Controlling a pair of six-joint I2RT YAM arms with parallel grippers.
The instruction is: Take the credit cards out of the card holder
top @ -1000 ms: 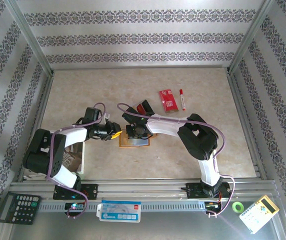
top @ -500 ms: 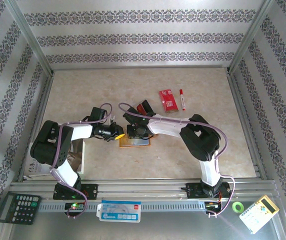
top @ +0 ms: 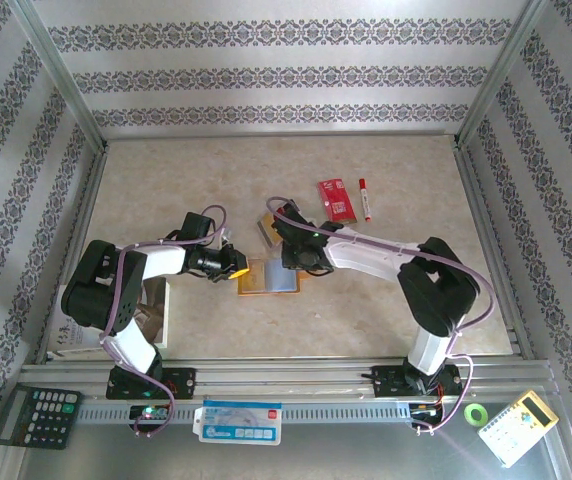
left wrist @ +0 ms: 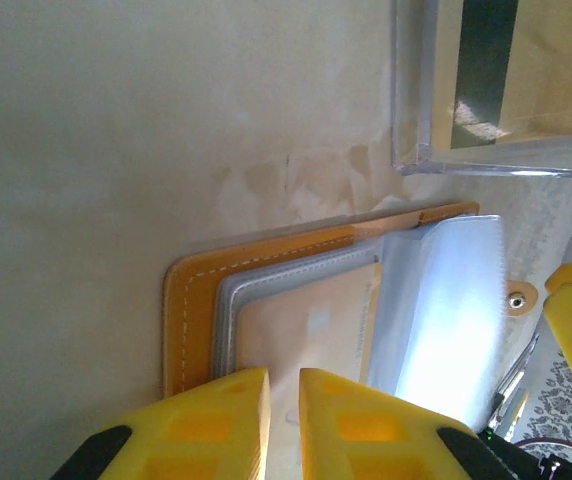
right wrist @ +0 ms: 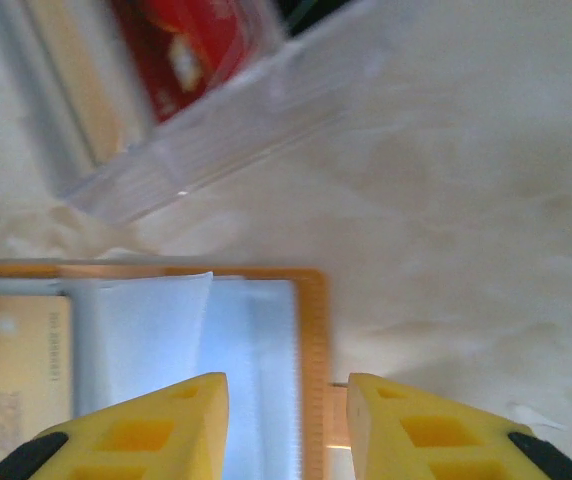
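My right tool (right wrist: 288,410) has swung off the middle of the card holder (top: 269,280) within the last second and now hangs over its far right corner, fingers spread and carrying nothing. The arm's elbow has moved out to the right with it. The move uncovers the holder, which lies open on the surface (top: 386,300) with its pale pocket leaves facing up.

My left tool (left wrist: 283,400) has stayed at the holder's left edge, closed to a thin slit. I cannot tell whether it nips the edge.

A tan card (left wrist: 306,330) sits in its pocket at the holder's left side. Just beyond the holder stands a clear box (right wrist: 216,130) with a red card (right wrist: 181,40) inside.

As I read it, this pass brought nothing out. The tan card is still to be drawn, so my right tool must go back to the pockets.
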